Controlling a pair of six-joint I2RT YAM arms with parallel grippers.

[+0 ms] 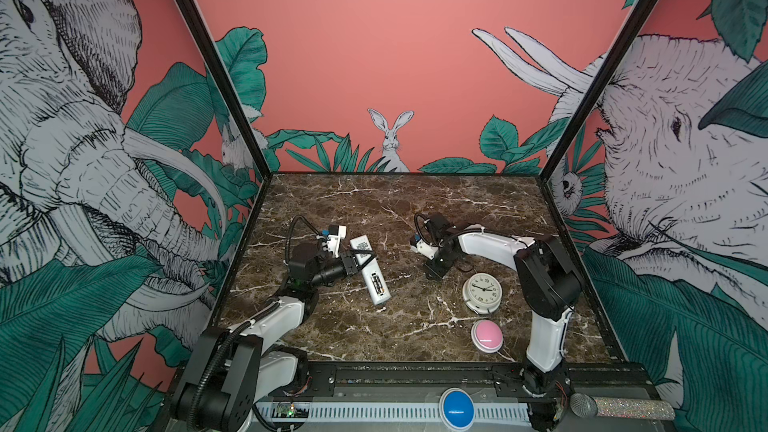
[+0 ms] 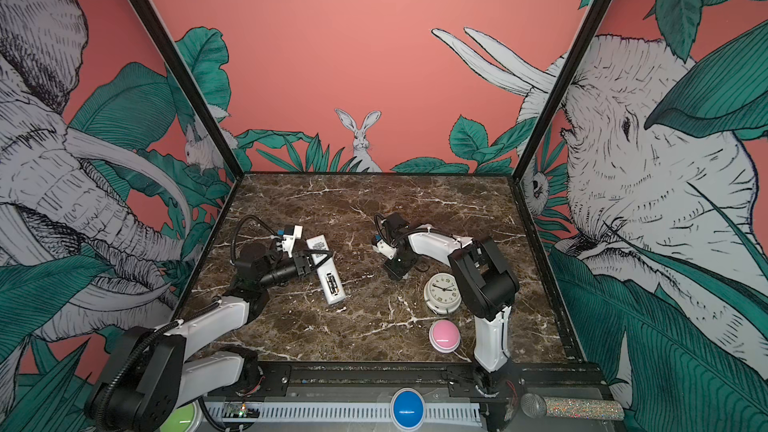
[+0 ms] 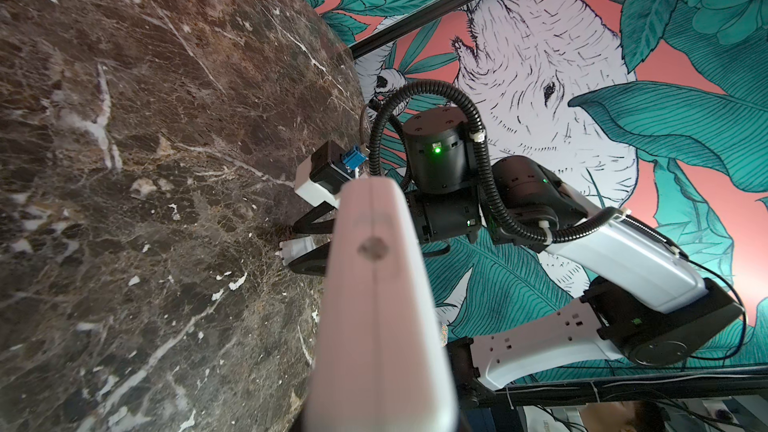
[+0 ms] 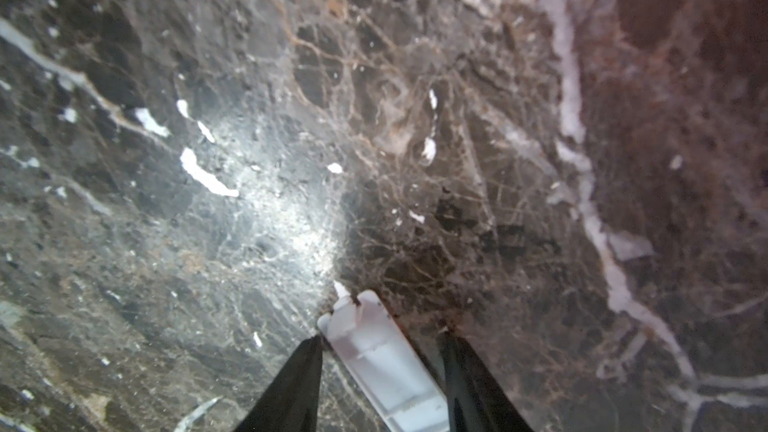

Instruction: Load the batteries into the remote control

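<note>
- Our left gripper [image 1: 365, 258] is clamped shut across the far half of the remote control [image 1: 371, 275]. The remote is held back up above the left part of the table [image 1: 415, 209].
- The remote's long axis runs from far to near, and its near end slants a little toward the right. The open battery slot [image 1: 377, 285] sits at that near end, facing up. It looks filled, though it is too small for us to be sure.
- Our right gripper [image 4: 381, 336] points down at the table, well to the right of the remote. Its jaws are partly open and straddle the small white cover [image 4: 386, 367], which lies flat between them.
- We see no squeeze on the cover: one finger is at its edge and the other stands off it. The jaws would close across its short width.
- We judge the right arm the nearer one to the cover. The cover must then travel left to the slot, with its length turned to match the remote's slant.
</note>
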